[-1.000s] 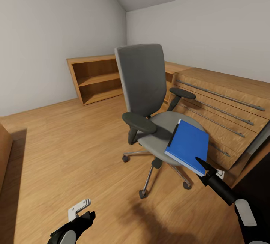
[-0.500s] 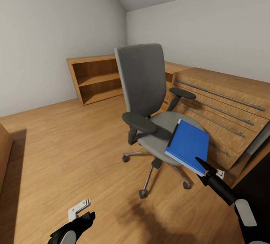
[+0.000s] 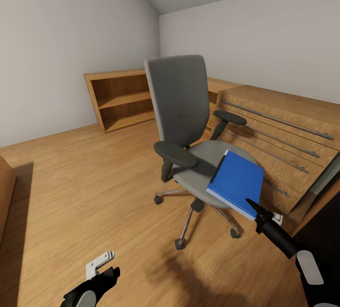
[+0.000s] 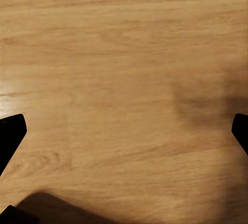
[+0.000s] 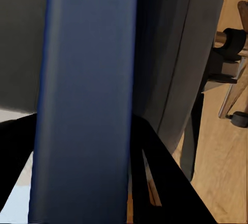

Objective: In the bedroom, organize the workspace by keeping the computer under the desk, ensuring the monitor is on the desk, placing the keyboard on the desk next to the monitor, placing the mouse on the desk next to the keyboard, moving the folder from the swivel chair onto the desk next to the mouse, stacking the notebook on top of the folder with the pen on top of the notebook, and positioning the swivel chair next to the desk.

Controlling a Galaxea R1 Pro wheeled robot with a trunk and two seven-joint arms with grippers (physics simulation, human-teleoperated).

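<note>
The swivel chair (image 3: 179, 99) stands in the middle of the wood floor, with its grey back upright and its black armrests out to the sides. The blue folder (image 3: 236, 183) lies tilted over the front right of the seat. My right gripper (image 3: 252, 206) is shut on the folder's near edge. In the right wrist view the folder's (image 5: 85, 105) blue edge runs between the two black fingers of the right gripper (image 5: 85, 167). My left gripper (image 3: 111, 273) hangs low at the front left. It is open over bare floor, with its fingertips (image 4: 11, 131) far apart.
A low light-wood dresser (image 3: 283, 127) with long bar handles stands right behind the chair. An open wooden bookshelf (image 3: 123, 99) sits against the far wall. A dark surface (image 3: 326, 222) rises at the right edge. Open floor lies left of the chair.
The folder's near end has shifted very slightly up and left in my right gripper. Chair, left arm and camera have not moved.
</note>
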